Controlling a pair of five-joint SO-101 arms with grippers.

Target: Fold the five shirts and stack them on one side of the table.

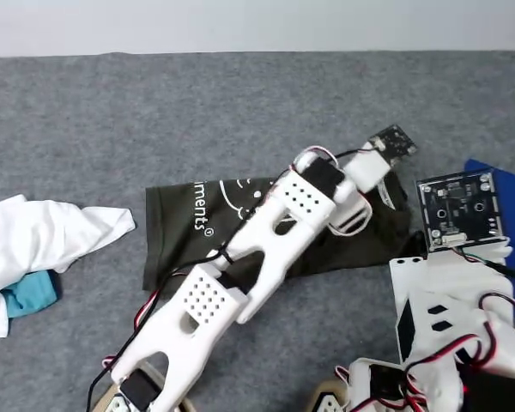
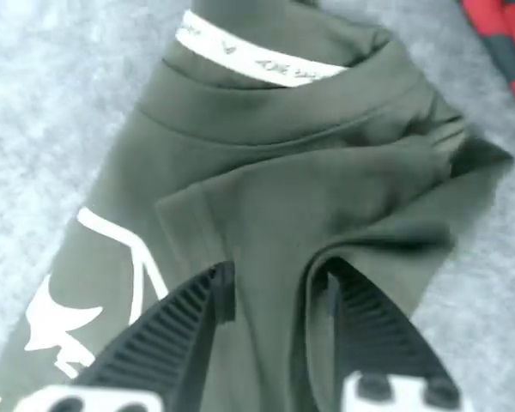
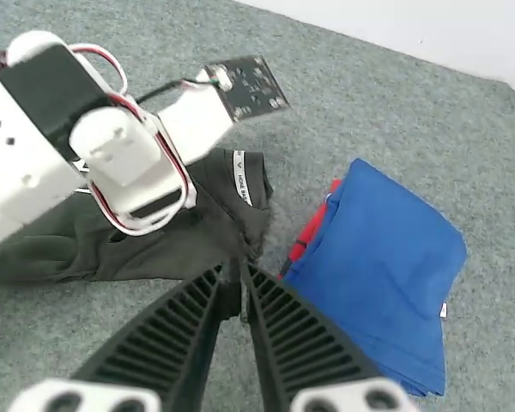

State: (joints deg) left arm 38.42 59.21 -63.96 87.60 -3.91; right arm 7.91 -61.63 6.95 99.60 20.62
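Observation:
A dark green shirt [image 1: 240,227] with white print lies partly folded at the table's middle. My left arm [image 1: 283,223] stretches across it to its collar end. In the left wrist view my left gripper [image 2: 275,287] is open, its fingers [image 2: 208,300] pressed down on either side of a raised fold of the dark green shirt [image 2: 283,163]. My right gripper [image 3: 240,287] is shut, just off that shirt's collar corner [image 3: 245,215]; nothing shows between its fingers. A folded blue shirt [image 3: 386,266] lies on a red one [image 3: 313,232] at the right.
A crumpled white shirt [image 1: 39,236] lies at the left edge over a teal one [image 1: 30,293]. The right arm's body [image 1: 451,326] fills the front right corner. Bare grey carpet [image 1: 240,112] runs along the back.

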